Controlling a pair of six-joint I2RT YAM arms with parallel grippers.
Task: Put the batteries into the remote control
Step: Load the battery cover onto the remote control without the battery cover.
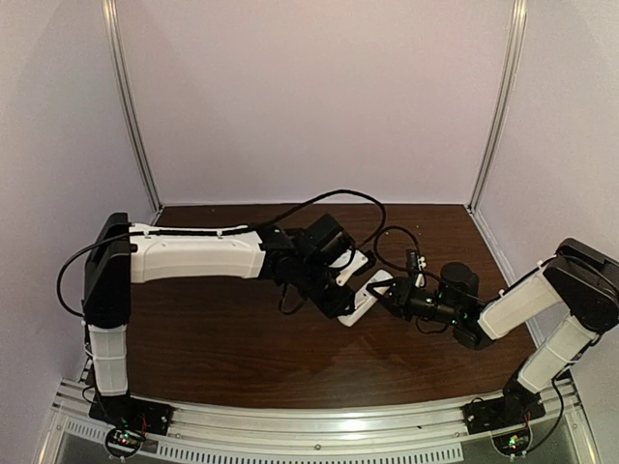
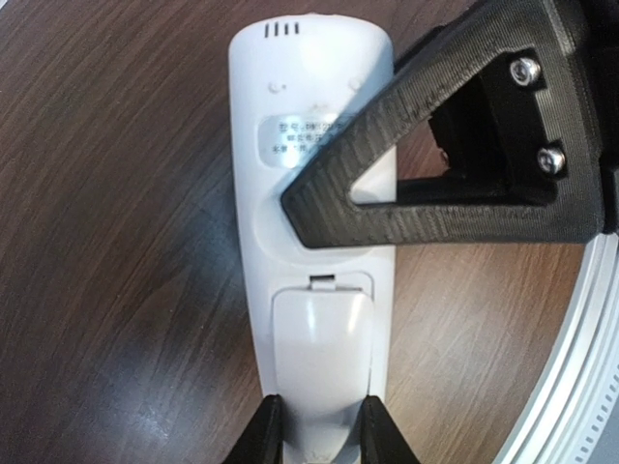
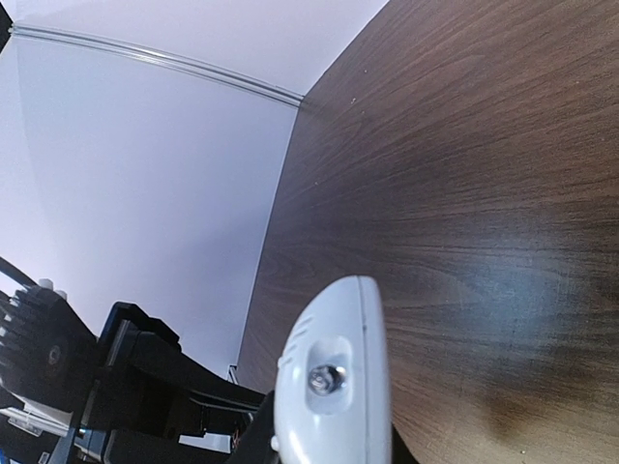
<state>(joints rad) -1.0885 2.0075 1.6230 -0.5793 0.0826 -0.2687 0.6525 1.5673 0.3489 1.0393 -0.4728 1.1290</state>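
Closest to the left wrist lens, the left gripper [image 2: 327,437] is seen clamped on the tail end of the remote [image 2: 309,193]. One black fingertip [image 2: 269,433] is pressed to each side of the battery cover, so the fingers are spread no wider than the remote itself. The remote is held back-side up over the brown table [image 2: 116,251], roughly mid-table.

Progress-wise, tbh hard to call. The battery cover [image 2: 324,338] looks slid slightly down in its slot, with a gap at its top, and no batteries are spotted in any view. So either they're already inside and it's basically done, or nothing's been loaded and the cover has to be slid off first. Can't be told from this.

The right gripper [image 1: 397,295] is parked at the other end. One finger [image 2: 406,126] is laid across the label [image 2: 290,145] on the back and the other is hidden underneath, so it's apparently pinched onto the remote.
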